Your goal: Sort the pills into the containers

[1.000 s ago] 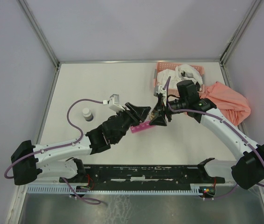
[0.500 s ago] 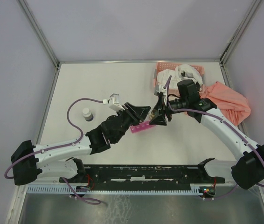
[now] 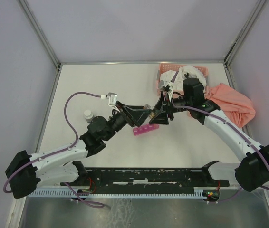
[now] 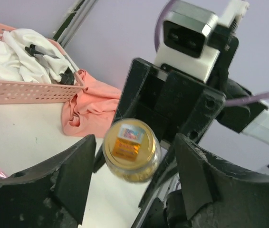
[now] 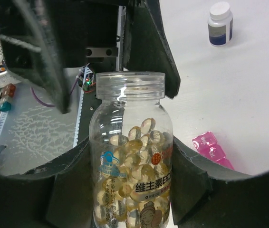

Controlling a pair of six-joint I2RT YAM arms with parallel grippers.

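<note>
On the table (image 3: 101, 85), the pill organizer (image 3: 145, 130) runs left to right

The flat white tabletop (image 3: 101, 85) carries a slim magenta-pink plastic pill-organizer strip (image 3: 145, 129). Left of the strip stands a small white plastic bottle (image 3: 89, 115). Far-right of it sit a salmon-orange lattice plastic basket (image 3: 165, 70) and a crumpled salmon cloth (image 3: 232, 102).

Magenta containers (image 3: 145, 130) lie flat; golden pills (image 5: 133, 142) fill clear bottle (image 5: 129, 88).

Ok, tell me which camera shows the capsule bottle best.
Right wrist. The capsule bottle fills the frame side-on, with its lid, yellow capsules and label all clear, held in the right gripper. The left wrist view shows only one round end. The top view barely shows it.
</note>
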